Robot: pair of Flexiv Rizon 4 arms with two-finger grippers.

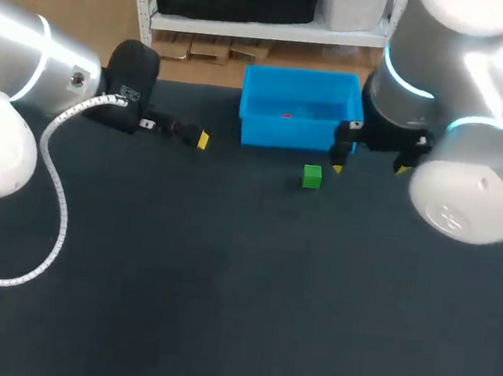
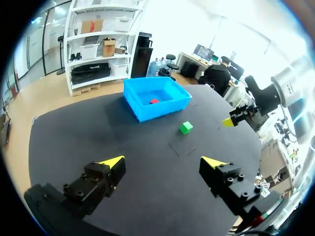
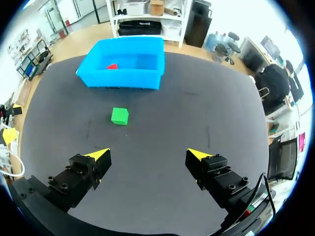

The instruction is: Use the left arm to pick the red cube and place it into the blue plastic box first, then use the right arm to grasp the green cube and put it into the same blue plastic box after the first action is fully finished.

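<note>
**Step 2 in hand: the right arm must take the green cube**

The dark table point(image 1: 221, 285) fills most of the head view. The left arm point(image 1: 28, 60) comes in at the upper left of the frame and the right arm point(image 1: 449, 75) at the upper right. The blue plastic box point(image 1: 285, 135) stands in the upper middle, between them.

The left gripper point(image 2: 163, 161) is wide open and holds nothing. In the head view it is left of the box and apart from it. The right gripper point(image 3: 147, 153) is also wide open and empty, above the table near the right end of the box.

The green cube point(image 1: 312, 176) lies on the table just below the box's front wall in the frame, near it but not touching. The red cube point(image 3: 112, 66) lies inside the box, on its floor. From this I judge that step 1 is done and the green cube is now the work.

In the right wrist view the green cube is ahead of the fingers, a little off the middle line between them. My advice for this step:

- Bring the gripper over the cube until the cube sits in the middle.
- Turn the wrist so that the 2 fingers face 2 opposite flat sides.
- Go straight down and close only when the tips are low beside the cube.
- The box wall is near, so keep both fingers on the table side of it.
- Lift higher than the rim before crossing over.
- Release low, beside the red cube and not on top of it.
</note>
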